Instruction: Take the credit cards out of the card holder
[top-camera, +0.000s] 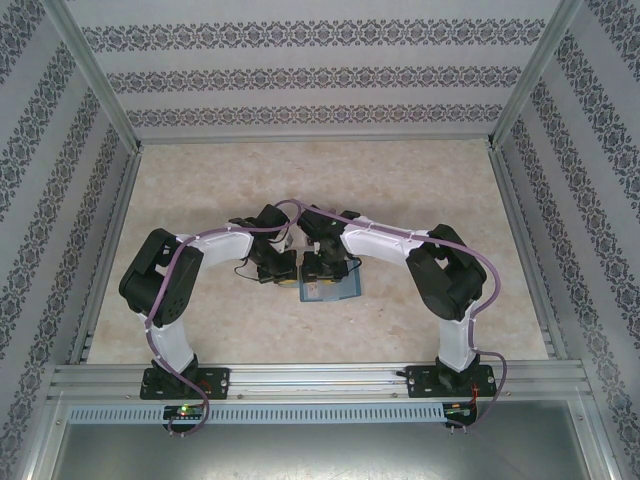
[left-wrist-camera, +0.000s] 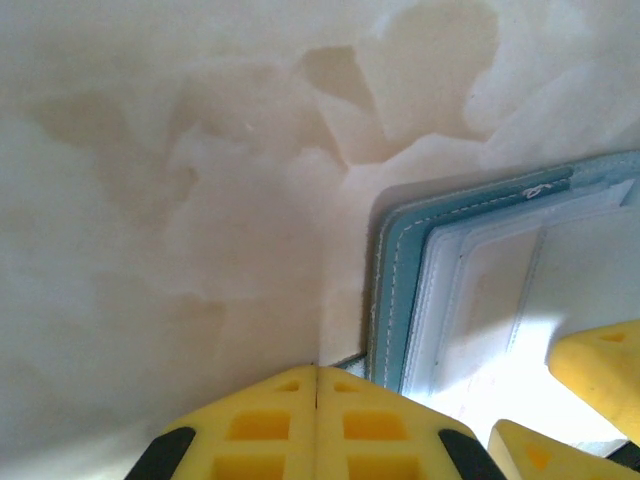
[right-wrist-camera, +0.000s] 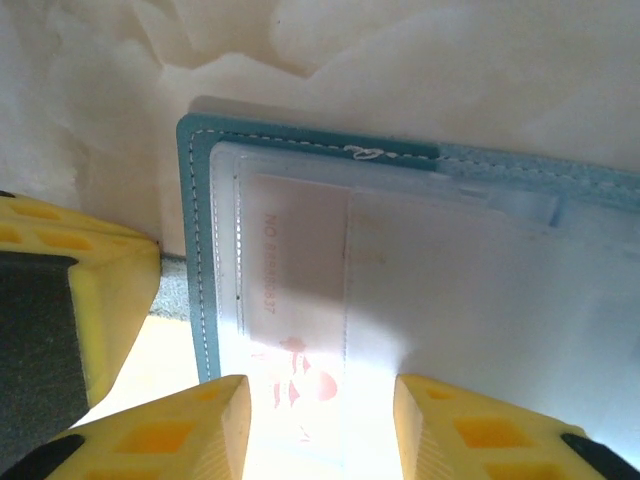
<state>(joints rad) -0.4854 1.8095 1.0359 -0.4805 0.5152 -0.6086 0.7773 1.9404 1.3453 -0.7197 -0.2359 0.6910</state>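
Right gripper (right-wrist-camera: 320, 430): yellow fingers apart, gripping nothing. The open wallet (right-wrist-camera: 203, 250) lies flat just ahead of and between them, with a stitched teal rim and pale glossy pockets. A card (right-wrist-camera: 300, 320) with red print sits under the clear window, just ahead of one finger. Left gripper (left-wrist-camera: 316, 420): blocky, ridged fingers pressed together just beside the wallet's edge, crowding the right gripper's side. Below is a marbled beige table (left-wrist-camera: 150, 200).
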